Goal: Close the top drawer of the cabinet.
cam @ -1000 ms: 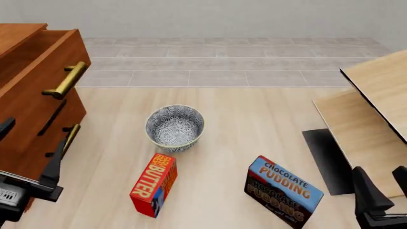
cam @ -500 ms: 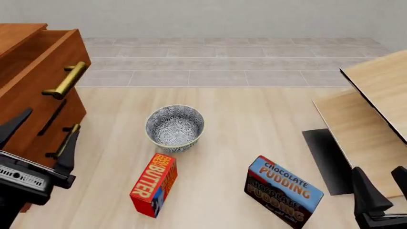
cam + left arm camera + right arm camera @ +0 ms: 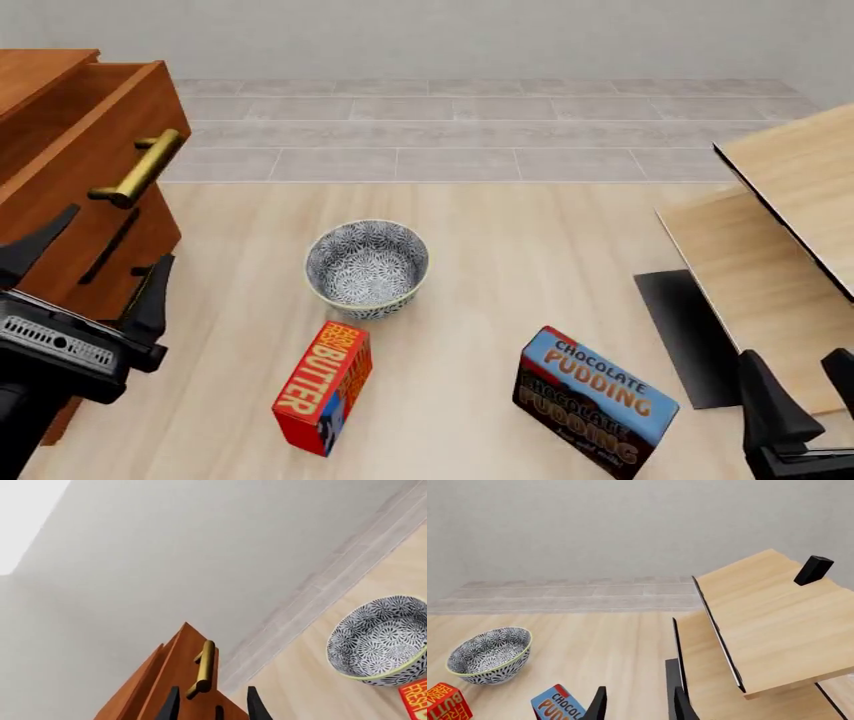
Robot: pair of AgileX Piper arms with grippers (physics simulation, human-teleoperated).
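The reddish-brown cabinet (image 3: 34,75) stands at the table's left edge. Its top drawer (image 3: 94,150) is pulled out toward the middle, and its long brass handle (image 3: 138,168) shows. My left gripper (image 3: 91,268) is open in front of the lower drawers, below the handle and touching nothing. In the left wrist view the top drawer (image 3: 175,680) and the handle (image 3: 203,672) lie just beyond the open left gripper (image 3: 212,706). My right gripper (image 3: 805,388) rests open at the near right corner, and the right wrist view shows this right gripper (image 3: 639,705) empty.
A patterned bowl (image 3: 367,265) sits mid-table, with a red butter box (image 3: 323,385) and a blue chocolate pudding box (image 3: 594,400) nearer to me. Pale wood furniture (image 3: 787,200) and a dark mat (image 3: 687,335) fill the right side.
My left gripper has risen from the near left corner and moved forward, up alongside the lower drawers. The right arm has not moved. The drawer stands as before.
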